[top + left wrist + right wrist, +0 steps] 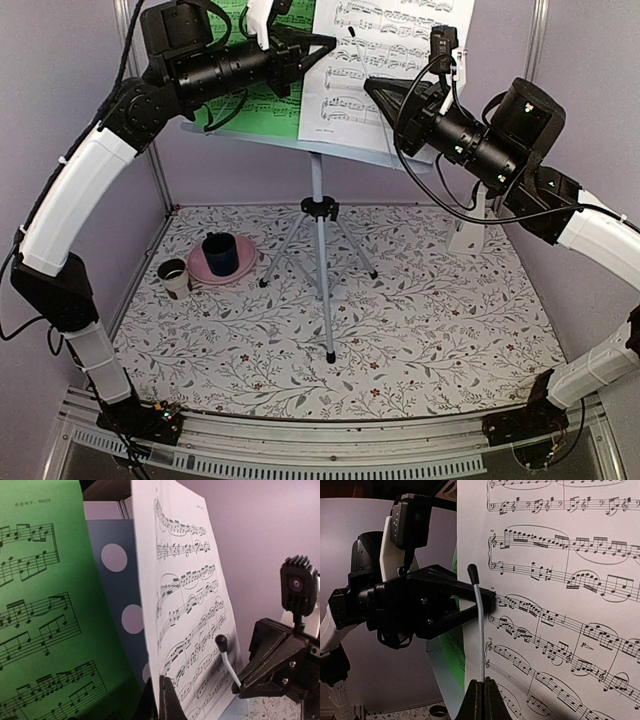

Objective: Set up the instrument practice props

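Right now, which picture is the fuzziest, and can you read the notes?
Top view: sharp, evenly lit. Left wrist view, the fuzziest: green sheet slightly soft, white sheet readable, left claw a dark blur. Right wrist view: white sheet crisp, stick soft, right claw dark and blurry.

You will find little to read here beyond printed music. On the white sheet (560, 605), the right wrist view gives you staves with treble and bass clefs, beamed notes and long slurs. A tiny number stands at the head of each line, too small to make out with certainty. On the green sheet (40, 605), the left wrist view gives you black staves and notes. A short line of small print near its top edge is too blurred to read.
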Controlling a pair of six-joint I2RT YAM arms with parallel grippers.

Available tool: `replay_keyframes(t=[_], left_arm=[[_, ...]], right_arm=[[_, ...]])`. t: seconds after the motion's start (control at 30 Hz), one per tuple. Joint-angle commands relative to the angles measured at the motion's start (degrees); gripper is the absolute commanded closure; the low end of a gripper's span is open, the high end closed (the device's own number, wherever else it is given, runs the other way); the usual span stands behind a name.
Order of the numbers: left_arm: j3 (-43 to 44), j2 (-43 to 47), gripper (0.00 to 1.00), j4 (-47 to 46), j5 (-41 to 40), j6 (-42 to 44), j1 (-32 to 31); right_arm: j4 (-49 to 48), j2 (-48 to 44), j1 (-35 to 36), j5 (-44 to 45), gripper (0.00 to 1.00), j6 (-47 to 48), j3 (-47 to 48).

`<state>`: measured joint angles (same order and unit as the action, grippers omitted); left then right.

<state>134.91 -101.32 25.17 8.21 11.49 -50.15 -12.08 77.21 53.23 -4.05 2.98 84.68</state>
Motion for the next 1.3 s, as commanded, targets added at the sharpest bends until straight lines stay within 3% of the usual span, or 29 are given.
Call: replay_keyframes(t=[0.0,0.23,0.47,0.73,0.87,1.07,1.27], left_arm=[[1.8,-1.2,1.0,2.0,1.4,1.2,0.8],[1.7,-1.3,1.0,1.9,0.8,1.1,0.8],[1.4,-1.0,0.97,0.7,0.4,0.7,0.8],[1.2,-0.9,0.77,0.3,0.3,0.3,0.7],[0.7,-0.4,0.66,-0.1,0.3,0.1,0.7],[-2.1,2.5,0.42,-0.4,-1.2,-0.2,0.3],[-8.6,7.7,0.31,-1.5,-3.7,-0.3,-0.7]], right_arm=[[2.0,-0.4,0.5,-3.1,1.0,0.7,-0.9],[1.8,-0.1,0.5,-3.0,1.0,0.8,-1.0],[0.8,-1.1,0.6,-2.0,0.72,0.3,-1.9],[0.1,-2.7,0.5,-0.3,0.51,-0.1,-3.6],[-0.2,-3.6,0.5,0.4,0.48,0.0,-4.4],[-1.1,-5.5,0.5,1.6,0.42,-0.1,-6.0],[-1.2,-8.6,0.5,2.6,0.3,0.7,-8.0]])
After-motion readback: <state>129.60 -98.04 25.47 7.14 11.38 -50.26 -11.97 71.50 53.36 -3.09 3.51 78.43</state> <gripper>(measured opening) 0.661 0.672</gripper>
